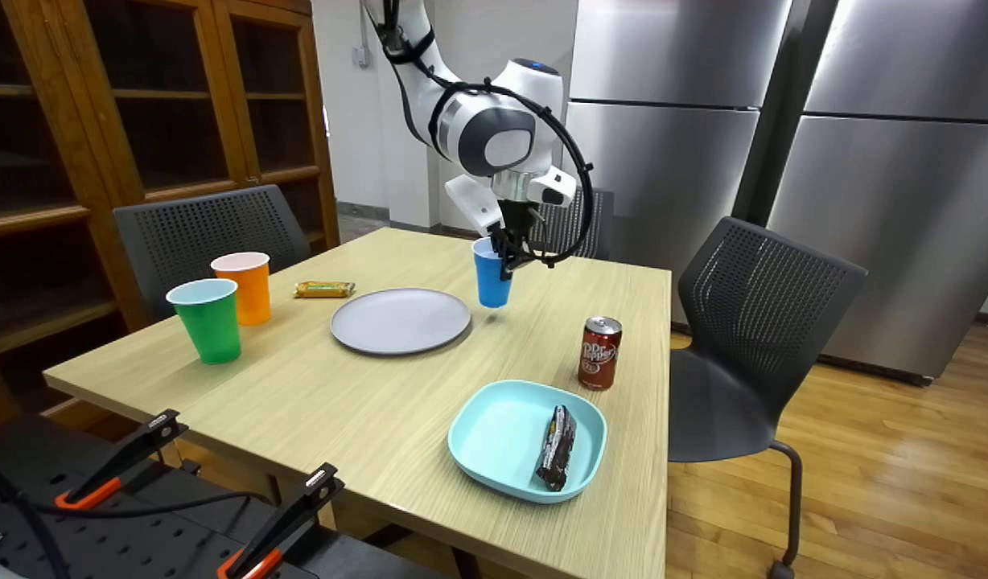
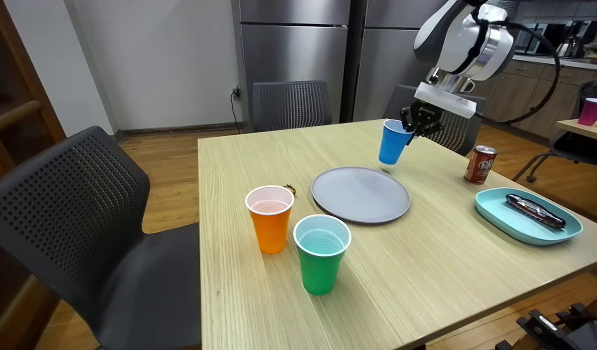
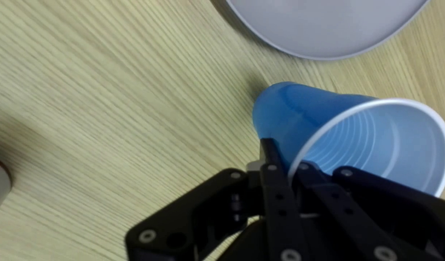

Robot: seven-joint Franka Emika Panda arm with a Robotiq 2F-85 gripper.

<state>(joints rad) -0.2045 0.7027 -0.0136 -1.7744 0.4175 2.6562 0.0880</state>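
Gripper [image 3: 287, 170]: pinches the wall of the blue cup [image 1: 489, 281] near the rim, from inside the mouth and from outside.
Cup's place: middle of an exterior view, leaning slightly, its base seemingly just off the table [image 1: 365, 418].
Cup's inside: pale ringed wall, at the right of the wrist view; its bottom is out of sight there.
Grey plate [image 1: 401, 322]: round and flat, near the blue cup, just left of centre in an exterior view.
Turquoise tray [image 1: 486, 438]: lower middle; a dark wrapped bar [image 1: 557, 449] lies aslant in its right half.
Soda can [image 1: 599, 354]: upright near the tray's upper right corner; part of it shows at the left edge of the wrist view.
Orange cup [image 1: 253, 293] and green cup [image 1: 210, 328]: at the left, upright, close together, pale inner walls showing.
Gold-wrapped bar [image 1: 325, 289]: upper left, between the orange cup and the grey plate.
Pink cup [image 2: 593, 112]: right edge of an exterior view, on a second table [image 2: 578, 127].
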